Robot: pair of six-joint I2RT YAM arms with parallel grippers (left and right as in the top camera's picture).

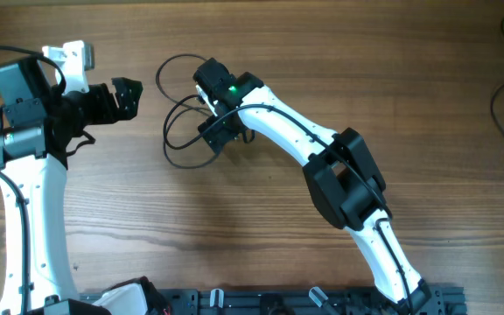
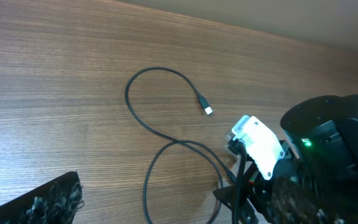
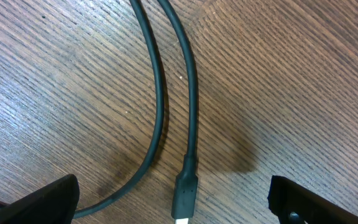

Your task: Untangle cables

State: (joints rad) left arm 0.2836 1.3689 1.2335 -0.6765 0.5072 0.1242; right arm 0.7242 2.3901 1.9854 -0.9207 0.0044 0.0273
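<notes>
Between the wide-open, empty jaws of your right gripper [image 3: 173,199] lies the plug [image 3: 185,186] of the cables [image 3: 161,106], thin smooth black cords looped loosely on the grained wooden table [image 1: 234,236]; close just behind that rigid plug, keeping the left gripper [image 1: 125,96], equally open, clear of the loops.

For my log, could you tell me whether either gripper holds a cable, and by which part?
Nothing is held; the left gripper and right gripper are open, and the cable lies loose.
</notes>
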